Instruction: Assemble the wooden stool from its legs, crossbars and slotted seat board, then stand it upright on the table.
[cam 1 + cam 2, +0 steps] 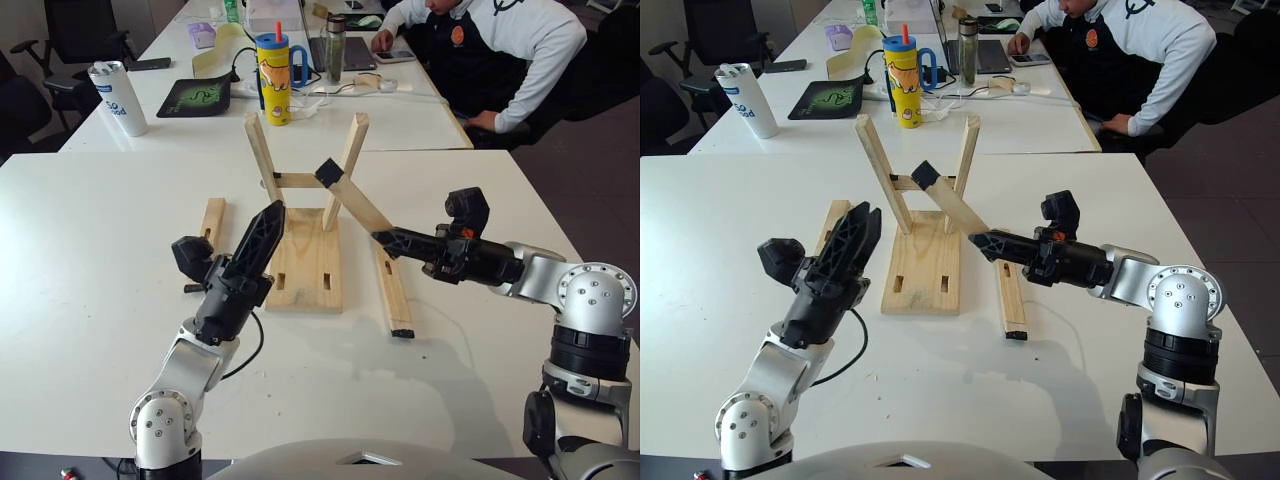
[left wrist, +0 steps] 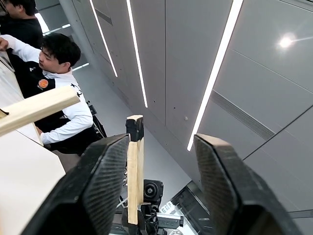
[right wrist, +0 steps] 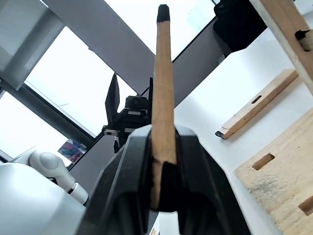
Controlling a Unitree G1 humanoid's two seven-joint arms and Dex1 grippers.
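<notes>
Clamping one wooden crossbar point(image 1: 356, 206) in my right gripper point(image 1: 383, 237), fingers clenched on its lower end, so the black-capped tip point(image 1: 328, 172) points up and away toward the half-built frame. I judge it is held slanted like that to pass it to my left gripper, not yet seated. The seat board point(image 1: 305, 270) lies flat on the white table point(image 1: 100, 250), near the middle and between my two arms, slot side up so the legs can go in from above. It is pale raw wood, rectangular, with small oblong slots point(image 1: 327, 281) cut through. At its far end two legs point(image 1: 262, 155) stand splayed outward, joined by a short crossbar point(image 1: 298, 181). The held piece's cap is well in front of that crossbar, not touching it. All sticks are square-section, light wood, smooth, some with dark end caps. One more leg point(image 1: 393, 290) lies flat just right of the board, and another wooden piece point(image 1: 212, 222) lies flat to the left. My left gripper point(image 1: 268, 222) hovers over the board's left edge, fingers point(image 2: 98, 186) about half open, holding nothing. They are black with a woven texture, probably ready to take the held piece. A yellow cup point(image 1: 273, 80) and a white tumbler point(image 1: 118, 98) sit on the next table behind.
</notes>
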